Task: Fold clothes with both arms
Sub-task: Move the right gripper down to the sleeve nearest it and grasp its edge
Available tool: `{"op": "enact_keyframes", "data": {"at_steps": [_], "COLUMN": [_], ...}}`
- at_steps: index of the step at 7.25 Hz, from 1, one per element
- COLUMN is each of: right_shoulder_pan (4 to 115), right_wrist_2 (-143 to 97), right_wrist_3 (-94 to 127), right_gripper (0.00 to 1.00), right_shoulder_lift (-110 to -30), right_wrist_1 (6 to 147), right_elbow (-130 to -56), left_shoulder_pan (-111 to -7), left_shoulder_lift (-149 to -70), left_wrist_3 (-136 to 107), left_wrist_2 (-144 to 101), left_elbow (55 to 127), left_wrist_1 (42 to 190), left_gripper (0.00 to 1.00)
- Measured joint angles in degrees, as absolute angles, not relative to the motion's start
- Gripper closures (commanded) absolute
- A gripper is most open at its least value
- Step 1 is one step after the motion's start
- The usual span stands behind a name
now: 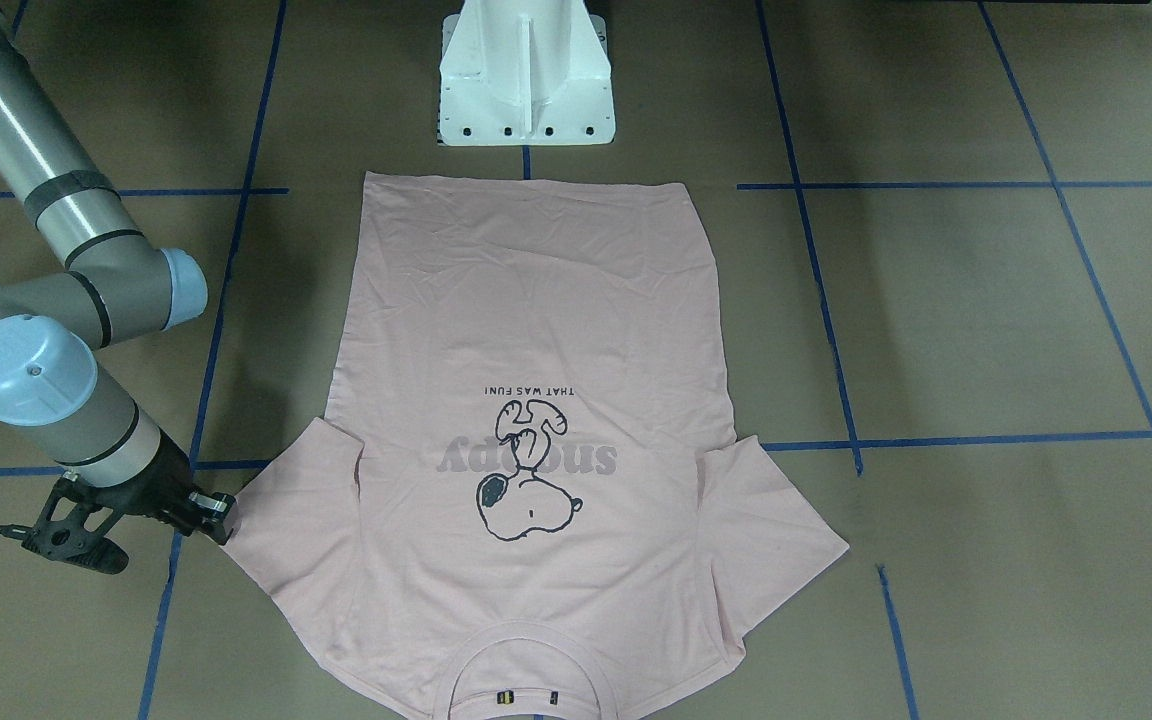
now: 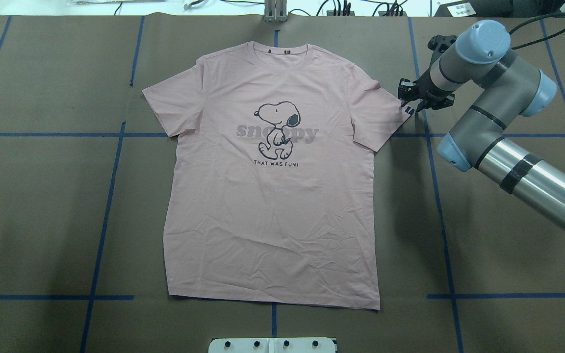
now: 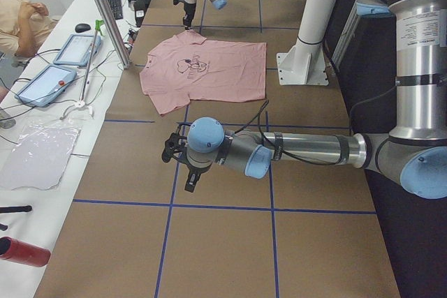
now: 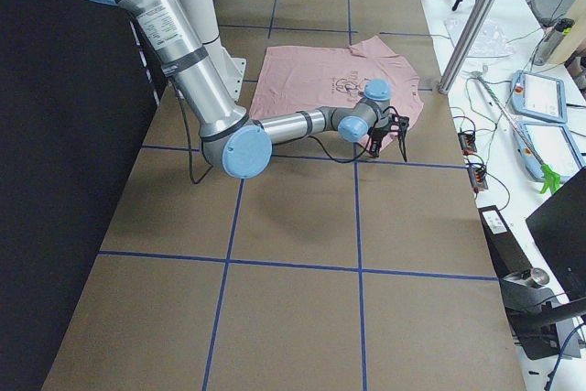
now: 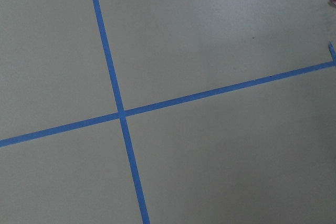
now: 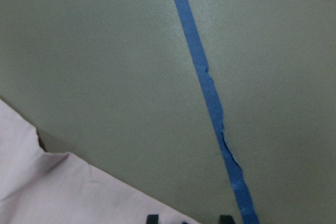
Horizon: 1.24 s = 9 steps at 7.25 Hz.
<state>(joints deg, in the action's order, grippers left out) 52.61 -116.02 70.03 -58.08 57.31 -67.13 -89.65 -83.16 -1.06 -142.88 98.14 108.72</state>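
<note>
The pale pink T-shirt (image 2: 272,196) lies flat and front up on the brown table, its collar at the far edge from the robot base; it also shows in the front view (image 1: 536,300). My right gripper (image 2: 408,105) sits low at the outer hem of the shirt's right-hand sleeve (image 1: 276,520). In the right wrist view its two dark fingertips (image 6: 152,217) stand apart, open, with the pink hem (image 6: 52,187) running toward the gap. My left gripper (image 3: 183,169) hovers over bare table well away from the shirt; whether it is open or shut I cannot tell.
The white pedestal base (image 1: 526,80) stands just past the shirt's bottom hem. Blue tape lines (image 5: 121,114) grid the table. A side bench with tablets (image 3: 45,82), a metal post (image 3: 105,12) and a seated person (image 3: 17,19) lies beyond the collar-side edge.
</note>
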Motion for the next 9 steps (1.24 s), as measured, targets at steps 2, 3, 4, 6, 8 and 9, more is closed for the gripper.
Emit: {"op": "enact_keyframes", "data": {"at_steps": [2, 3, 4, 6, 8, 9], "right_shoulder_pan": [52.58, 52.57, 52.56, 52.56, 52.5, 52.49], "right_wrist_2": [-116.02, -116.02, -116.02, -116.13, -116.33, -116.38], "right_wrist_3": [70.05, 70.05, 70.05, 70.05, 70.05, 70.03], "right_gripper": [0.8, 0.91, 1.0, 1.0, 1.0, 0.77], "right_shoulder_lift": [-58.16, -58.2, -58.22, -58.05, -57.6, -57.5], "right_wrist_1": [57.36, 57.4, 57.43, 57.4, 57.41, 57.47], "right_elbow": [-67.15, -67.15, -67.15, -67.24, -67.68, -68.15], "left_shoulder_pan": [-89.65, -89.65, -89.66, -89.69, -89.72, -89.73], "left_shoulder_lift": [-83.15, -83.12, -83.09, -83.02, -83.0, -82.95], "left_wrist_3": [-1.0, -0.96, -0.91, -0.88, -0.88, -0.88], "left_wrist_2": [-142.87, -142.89, -142.9, -142.91, -142.91, -142.91], "left_elbow": [98.16, 98.2, 98.26, 98.36, 98.72, 98.88], "left_wrist_1": [108.72, 108.72, 108.72, 108.72, 108.72, 108.72], "left_gripper": [0.0, 0.0, 0.0, 0.0, 0.0, 0.0]}}
